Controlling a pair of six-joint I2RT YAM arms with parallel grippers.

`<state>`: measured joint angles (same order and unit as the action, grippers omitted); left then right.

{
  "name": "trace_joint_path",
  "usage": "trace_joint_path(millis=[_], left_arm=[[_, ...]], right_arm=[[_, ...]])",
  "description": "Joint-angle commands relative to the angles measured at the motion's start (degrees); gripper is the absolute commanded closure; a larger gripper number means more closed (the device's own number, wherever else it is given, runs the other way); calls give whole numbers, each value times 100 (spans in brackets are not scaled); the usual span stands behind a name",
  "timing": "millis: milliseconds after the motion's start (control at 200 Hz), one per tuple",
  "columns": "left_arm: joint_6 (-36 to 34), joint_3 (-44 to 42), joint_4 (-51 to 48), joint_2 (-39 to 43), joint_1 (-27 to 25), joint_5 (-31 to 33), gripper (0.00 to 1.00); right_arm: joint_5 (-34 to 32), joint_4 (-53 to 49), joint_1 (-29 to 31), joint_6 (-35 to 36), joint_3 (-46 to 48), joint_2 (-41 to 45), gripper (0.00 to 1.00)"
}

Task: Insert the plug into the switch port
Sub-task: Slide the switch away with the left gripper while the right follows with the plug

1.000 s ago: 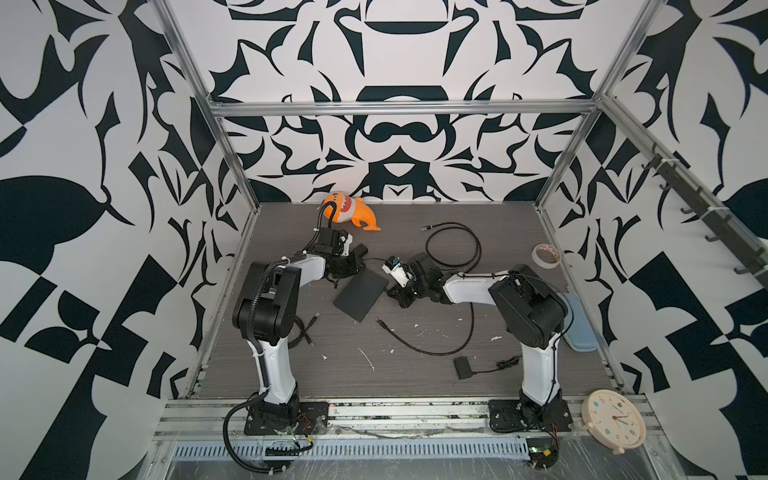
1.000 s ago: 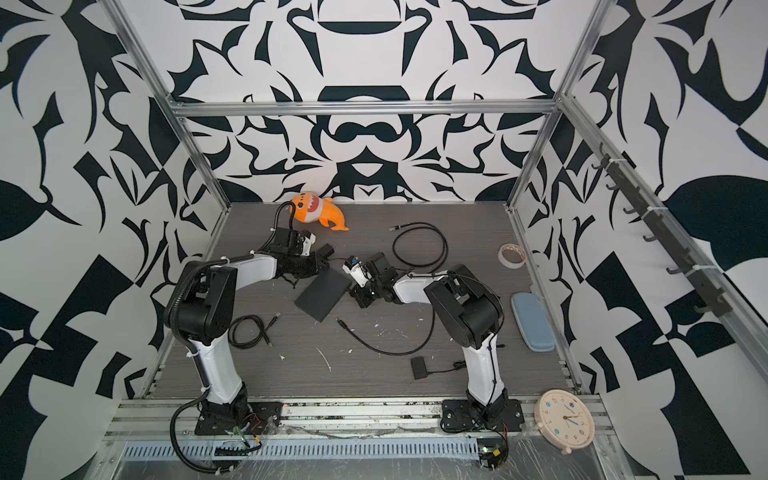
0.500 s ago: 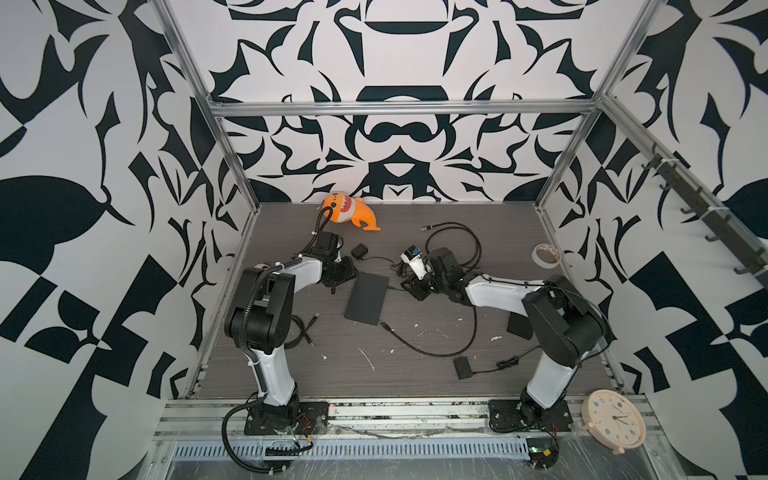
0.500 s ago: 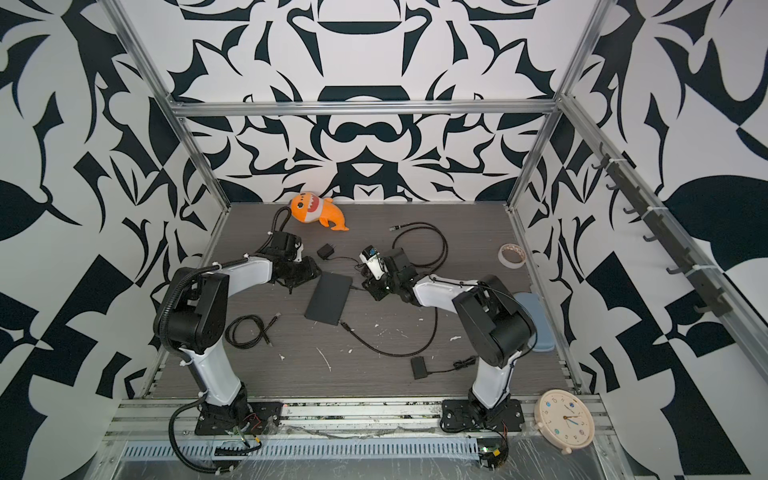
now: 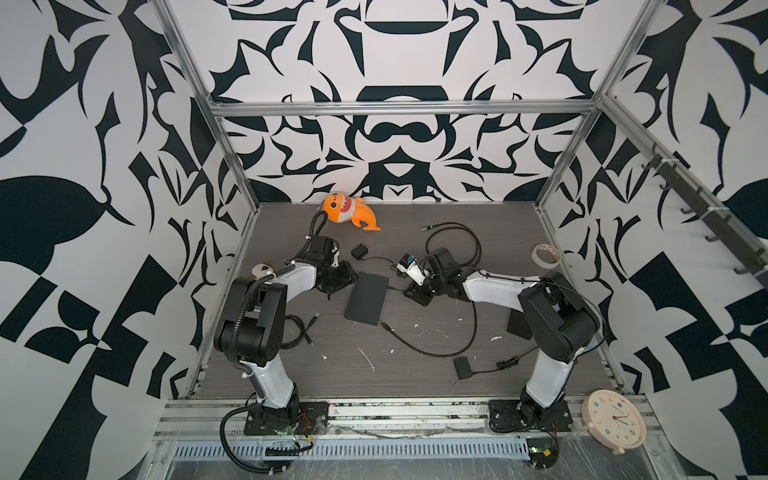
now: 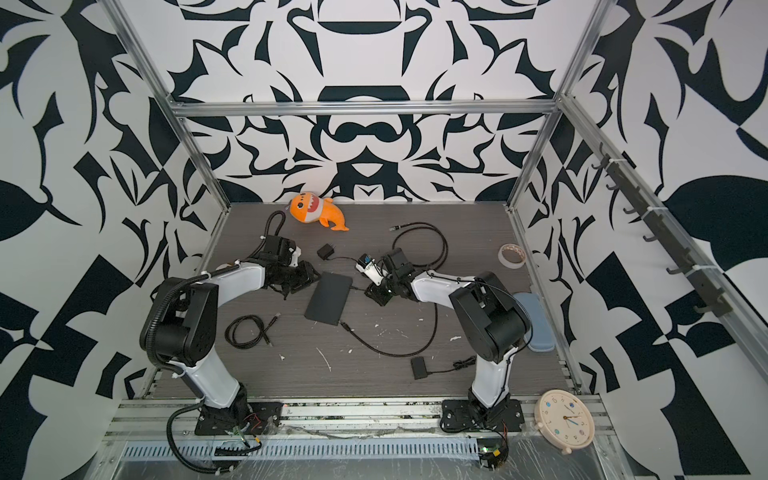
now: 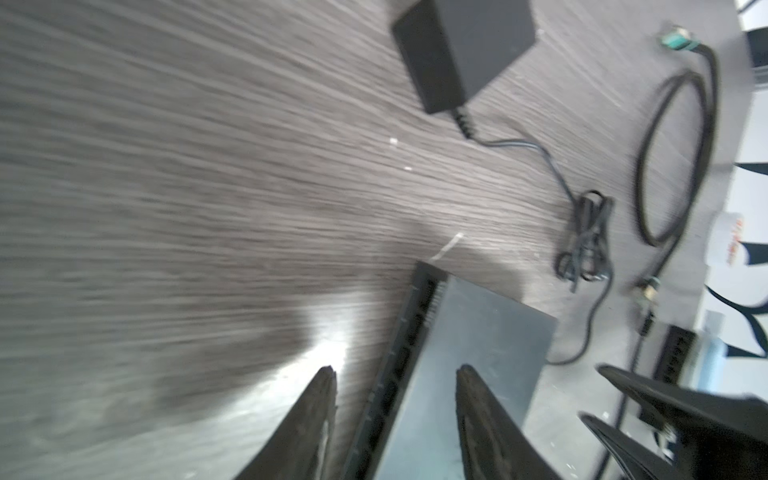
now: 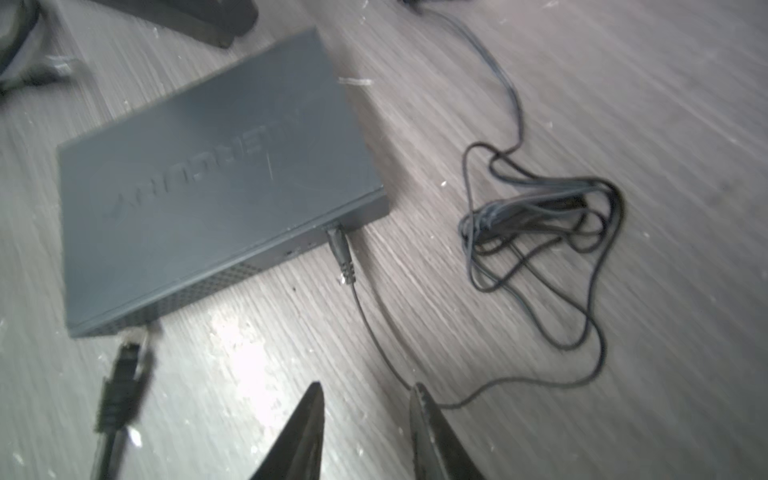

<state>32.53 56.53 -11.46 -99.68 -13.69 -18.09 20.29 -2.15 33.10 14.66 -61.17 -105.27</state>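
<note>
Two black tools sit low over the grey wood-grain bench (image 5: 340,382), flanking a flat black rectangular switch box (image 5: 366,297) whose long axis runs near to far. The left tool (image 5: 340,277) is partly spread and grips nothing. Only the left wrist view shows its fingers (image 7: 320,399) straddling the box's left long side, where a row of ports (image 7: 399,353) lies. Raised lettering (image 8: 208,166) on the box top, upside down and blurred in the right wrist view, looks like MERCURY. That view alone shows a thin black power lead (image 8: 340,249) pushed into the right long side. The clear-tipped black cable plug (image 8: 133,345) lies on the bench, in no port. Its tip is aimed at the box's near right corner, and its cable trails toward the near right; whether tip and box touch, I cannot tell. The right tool (image 8: 366,385) is partly spread and empty, just beside the power lead.
</note>
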Motion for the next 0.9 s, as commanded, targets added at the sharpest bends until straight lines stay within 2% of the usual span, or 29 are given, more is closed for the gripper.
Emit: trace_joint_path(millis=[0, 220, 540, 820, 895], left_arm=[[-51, 6, -59, 12, -99, -269, 48], [-87, 95, -56, -239, -216, -371, 48], [-98, 84, -102, -284, -234, -380, 50], [-116, 87, -119, -283, -314, -433, 53], [-116, 90, -126, -289, -335, -444, 54]], right_arm=[[141, -975, 21, 1144, -957, -112, 64], [287, -1475, 20, 1684, -1539, -583, 68], [653, -1415, 99, 1760, -1706, -902, 70], [536, -1310, 171, 1756, -1810, -1137, 70], [449, -1340, 170, 1794, -1878, -1237, 73]])
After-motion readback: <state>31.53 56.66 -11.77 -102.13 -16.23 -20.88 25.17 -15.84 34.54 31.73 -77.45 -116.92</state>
